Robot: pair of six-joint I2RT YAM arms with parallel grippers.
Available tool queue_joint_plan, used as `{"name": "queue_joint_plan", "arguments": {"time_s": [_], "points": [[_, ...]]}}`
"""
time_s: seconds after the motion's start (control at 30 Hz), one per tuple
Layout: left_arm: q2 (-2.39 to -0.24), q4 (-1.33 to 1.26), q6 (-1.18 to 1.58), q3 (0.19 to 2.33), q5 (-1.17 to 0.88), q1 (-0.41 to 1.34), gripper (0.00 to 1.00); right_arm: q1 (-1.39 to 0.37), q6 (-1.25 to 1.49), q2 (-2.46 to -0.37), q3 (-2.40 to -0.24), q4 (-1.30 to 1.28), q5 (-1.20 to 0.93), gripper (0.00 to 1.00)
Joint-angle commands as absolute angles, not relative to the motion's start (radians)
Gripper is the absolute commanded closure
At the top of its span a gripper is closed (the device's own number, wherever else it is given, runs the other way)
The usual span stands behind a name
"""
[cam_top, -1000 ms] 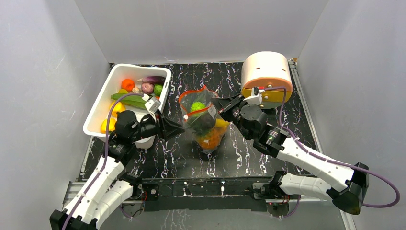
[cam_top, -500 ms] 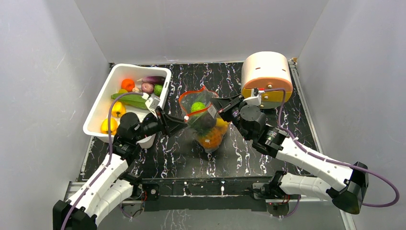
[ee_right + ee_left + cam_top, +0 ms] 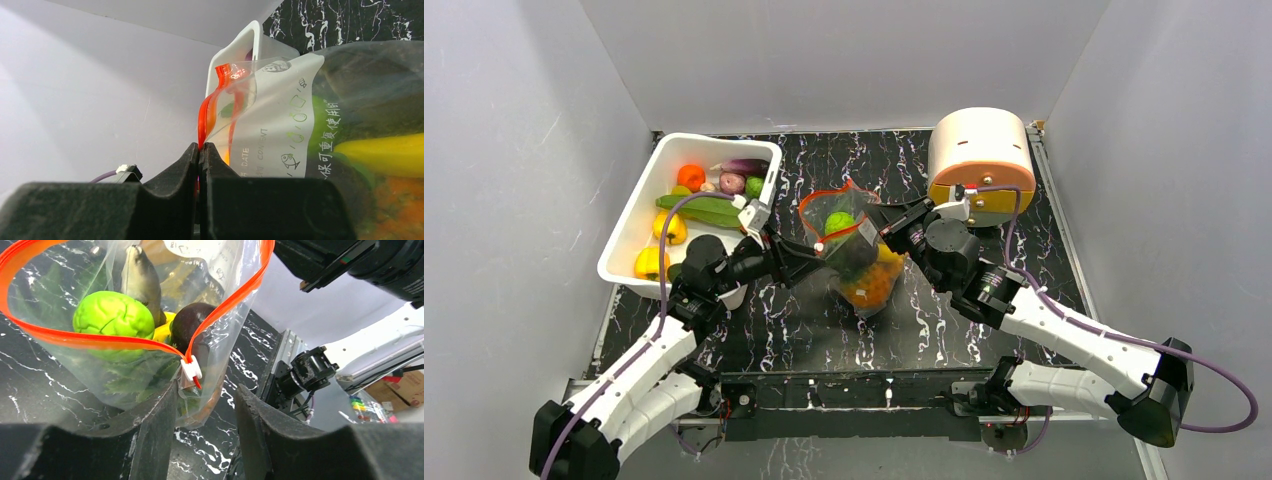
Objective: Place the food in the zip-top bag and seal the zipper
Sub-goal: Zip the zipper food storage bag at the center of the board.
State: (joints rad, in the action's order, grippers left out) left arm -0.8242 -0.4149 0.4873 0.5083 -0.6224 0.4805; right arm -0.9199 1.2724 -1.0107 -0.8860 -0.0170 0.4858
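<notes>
On black marbled bench (image 3: pixel 944 320), centre: clear floppy zip-top bag (image 3: pixel 856 262), small plastic toy food (image 3: pixel 112 315) inside, mouth open. At 3 o'clock side right fingers (image 3: pixel 170 200) clenched on orange-red zipper strip (image 3: pixel 202 120). At 9 o'clock side left fingers (image 3: pixel 150 440) parted, white slider (image 3: pixel 191 370) near tips.

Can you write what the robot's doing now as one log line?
left gripper: open, at white slider | right gripper: shut on zipper | zip-top bag: unsealed, food inside | white tub: more food inside
</notes>
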Motion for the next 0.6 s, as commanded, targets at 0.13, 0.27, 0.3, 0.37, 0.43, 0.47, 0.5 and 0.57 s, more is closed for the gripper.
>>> {"name": "queue_joint_plan", "arguments": {"time_s": [0.13,0.27,0.3,0.37,0.43,0.47,0.5,0.57], "points": [[-0.792,-0.400,0.385,0.486,-0.516,0.507,0.51,-0.917,1.298,-0.992,-0.894,0.111,0.496,1.00],[-0.813,-0.456,0.397,0.474,-0.518,0.513,0.53,-0.917,1.303,-1.000,-0.891,0.119,0.489,1.00],[-0.818,-0.473,0.401,0.472,-0.519,0.515,0.56,-0.917,1.304,-1.000,-0.890,0.120,0.489,1.00],[-0.829,-0.498,0.406,0.470,-0.529,0.519,0.64,-0.917,1.305,-1.000,-0.888,0.121,0.488,1.00],[-0.825,-0.506,0.404,0.469,-0.534,0.522,0.75,-0.917,1.303,-0.997,-0.886,0.117,0.487,1.00],[-0.818,-0.503,0.401,0.469,-0.535,0.523,0.83,-0.917,1.302,-0.994,-0.884,0.111,0.486,1.00],[-0.807,-0.493,0.395,0.469,-0.535,0.523,0.92,-0.917,1.302,-0.989,-0.882,0.104,0.482,1.00],[-0.777,-0.462,0.376,0.471,-0.542,0.523,1.00,-0.917,1.304,-0.975,-0.867,0.087,0.475,1.00]]}}
